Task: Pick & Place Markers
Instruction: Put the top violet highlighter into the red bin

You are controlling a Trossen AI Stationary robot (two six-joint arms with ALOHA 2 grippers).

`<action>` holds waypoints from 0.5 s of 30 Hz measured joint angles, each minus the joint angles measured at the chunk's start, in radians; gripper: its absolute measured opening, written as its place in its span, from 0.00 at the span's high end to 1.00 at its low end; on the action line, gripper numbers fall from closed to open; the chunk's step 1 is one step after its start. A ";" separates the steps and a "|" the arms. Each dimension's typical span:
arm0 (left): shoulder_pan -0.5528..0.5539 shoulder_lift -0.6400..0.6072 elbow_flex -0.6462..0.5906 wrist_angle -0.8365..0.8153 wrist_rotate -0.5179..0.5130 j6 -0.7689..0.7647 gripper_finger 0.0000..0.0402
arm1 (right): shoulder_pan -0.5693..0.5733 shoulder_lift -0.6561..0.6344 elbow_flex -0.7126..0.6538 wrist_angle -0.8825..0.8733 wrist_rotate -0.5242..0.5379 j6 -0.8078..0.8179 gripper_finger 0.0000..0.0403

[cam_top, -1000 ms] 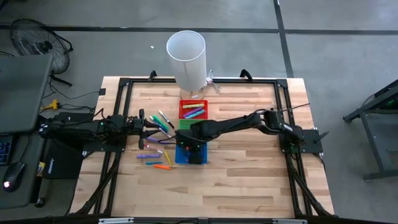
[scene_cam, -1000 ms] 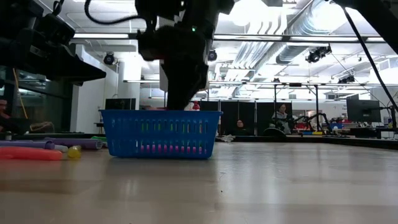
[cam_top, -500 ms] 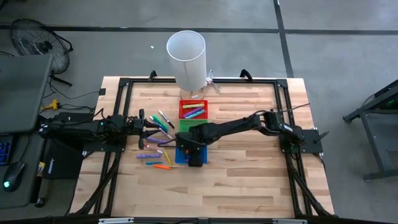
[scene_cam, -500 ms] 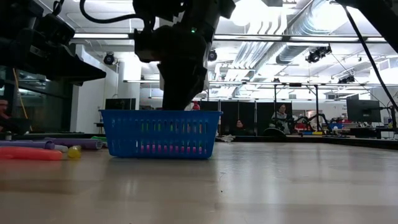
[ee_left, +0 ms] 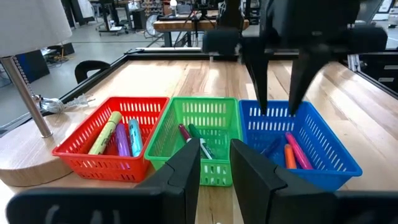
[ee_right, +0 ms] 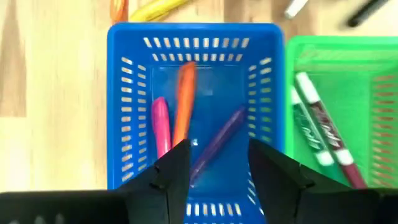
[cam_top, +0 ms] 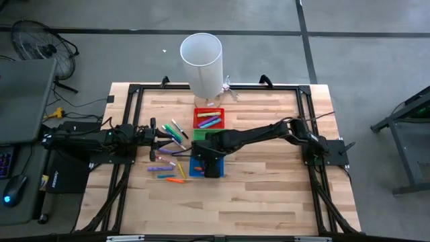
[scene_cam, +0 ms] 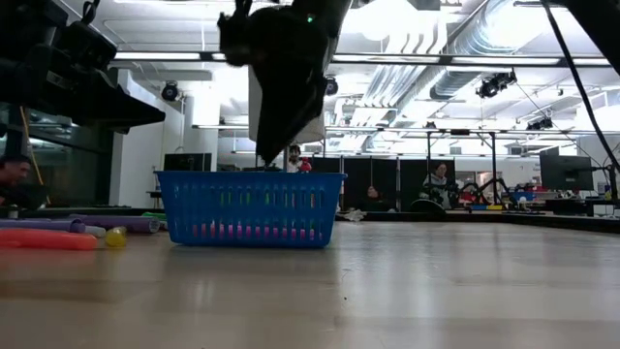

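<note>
Wood table [cam_top: 269, 181] w/ red [cam_top: 209, 119], green [ee_left: 202, 134], blue bins [scene_cam: 250, 207], loose markers [cam_top: 168, 168].

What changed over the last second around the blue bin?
The right gripper lifted from inside the blue bin to just above its rim, and its jaws have opened; nothing sits between them. A pink, an orange and a purple marker lie in the bin. The left gripper, the loose markers on the table and all three bins stayed put.

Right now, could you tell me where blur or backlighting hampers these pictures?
Low view: the right gripper is a dark silhouette against bright ceiling lights above the blue bin. Left wrist view: the right gripper is blurred up close.
</note>
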 joint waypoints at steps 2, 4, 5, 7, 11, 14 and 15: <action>0.000 0.000 0.000 0.000 0.000 0.000 0.79 | 0.000 -0.018 0.000 -0.003 0.024 0.000 0.63; 0.000 0.000 0.000 0.000 0.000 0.000 0.79 | 0.000 -0.034 0.000 -0.007 0.037 0.000 0.63; 0.000 0.000 0.000 0.000 0.000 0.000 0.79 | 0.000 -0.040 0.000 -0.012 0.038 0.000 0.63; 0.000 0.000 0.000 0.000 0.000 0.000 0.79 | 0.000 -0.053 0.000 -0.024 0.056 0.002 0.63; 0.000 0.000 0.000 0.000 0.000 0.000 0.79 | 0.002 -0.097 -0.048 -0.010 0.074 -0.003 0.63; 0.000 0.000 0.000 0.000 0.000 0.000 0.79 | 0.009 -0.197 -0.254 0.170 0.063 0.023 0.63; 0.000 0.000 0.000 0.000 0.000 0.000 0.79 | 0.014 -0.239 -0.340 0.251 0.061 0.041 0.63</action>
